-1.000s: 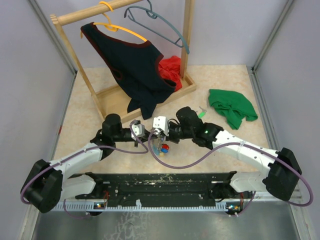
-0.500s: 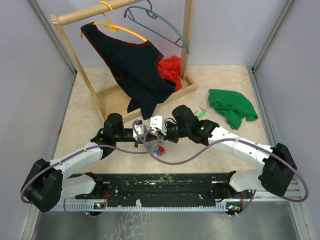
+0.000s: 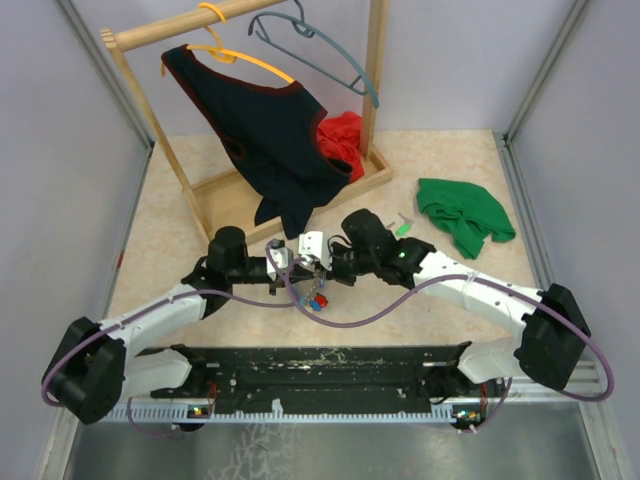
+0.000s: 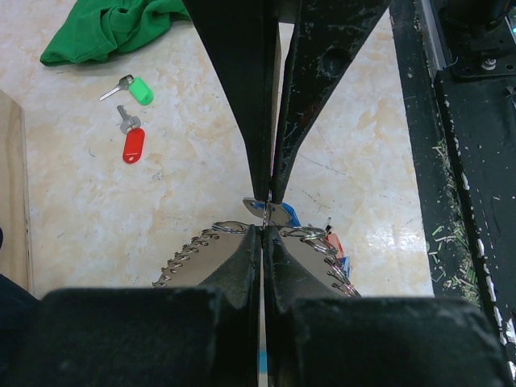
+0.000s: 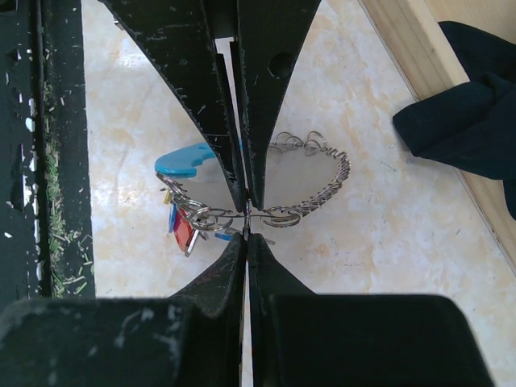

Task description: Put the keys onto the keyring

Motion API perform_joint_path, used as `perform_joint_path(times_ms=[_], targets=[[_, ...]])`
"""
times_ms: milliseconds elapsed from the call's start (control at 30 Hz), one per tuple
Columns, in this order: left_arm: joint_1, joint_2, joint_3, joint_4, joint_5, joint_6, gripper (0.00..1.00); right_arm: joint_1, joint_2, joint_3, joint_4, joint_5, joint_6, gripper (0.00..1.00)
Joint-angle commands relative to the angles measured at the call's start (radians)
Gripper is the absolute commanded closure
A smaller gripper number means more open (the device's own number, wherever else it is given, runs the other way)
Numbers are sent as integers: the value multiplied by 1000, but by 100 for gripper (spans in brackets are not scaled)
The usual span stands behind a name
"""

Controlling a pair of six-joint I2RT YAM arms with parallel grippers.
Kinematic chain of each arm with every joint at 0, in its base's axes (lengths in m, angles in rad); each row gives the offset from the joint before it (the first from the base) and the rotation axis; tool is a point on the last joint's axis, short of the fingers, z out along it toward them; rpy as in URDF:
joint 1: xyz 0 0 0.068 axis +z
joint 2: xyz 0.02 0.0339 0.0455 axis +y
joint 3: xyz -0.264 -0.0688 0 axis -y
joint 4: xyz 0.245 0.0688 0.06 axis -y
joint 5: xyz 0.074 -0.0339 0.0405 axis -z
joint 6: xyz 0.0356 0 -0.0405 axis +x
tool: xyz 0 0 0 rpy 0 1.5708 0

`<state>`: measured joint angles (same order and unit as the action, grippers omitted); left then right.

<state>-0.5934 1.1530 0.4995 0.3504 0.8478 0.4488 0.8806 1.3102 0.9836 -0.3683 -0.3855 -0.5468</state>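
The keyring hangs between my two grippers above the floor: a dark wiry coiled loop (image 5: 322, 187), a light-blue band (image 5: 187, 160) and red and blue keys (image 5: 181, 226) dangling, also seen from above (image 3: 318, 297). My left gripper (image 4: 264, 229) is shut on the ring's wire. My right gripper (image 5: 245, 235) is shut tip to tip against it, pinching a small silver key with a blue cap (image 4: 280, 214) at the wire. A green-capped key (image 4: 139, 89) and a red-capped key (image 4: 132, 143) lie loose on the floor.
A green cloth (image 3: 462, 215) lies at the right, near the loose keys. A wooden clothes rack (image 3: 205, 195) with a dark garment (image 3: 265, 130), hangers and a red cloth (image 3: 342, 140) stands behind. The black base rail (image 3: 320, 365) runs along the near edge.
My right gripper stayed tip to tip with the left one. The keyring and dangling keys shifted slightly left. Little changed over the last half second.
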Motion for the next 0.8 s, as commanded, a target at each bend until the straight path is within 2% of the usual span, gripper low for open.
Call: perform_joint_path(times_ms=[0,267,433,767], targets=[[-20,3,25,91,42,-3,100,6,-20,33,110,-36,2,100],[-16,-4,11,115,38,-10,100,-2,-57,-3,122,-46,-5,100],[-17,7,28,71,45,16,100,-3,-51,24,100,-53,0,100],[-24,10,41,47,41,25,100,-4,37,91,74,-44,35,100]])
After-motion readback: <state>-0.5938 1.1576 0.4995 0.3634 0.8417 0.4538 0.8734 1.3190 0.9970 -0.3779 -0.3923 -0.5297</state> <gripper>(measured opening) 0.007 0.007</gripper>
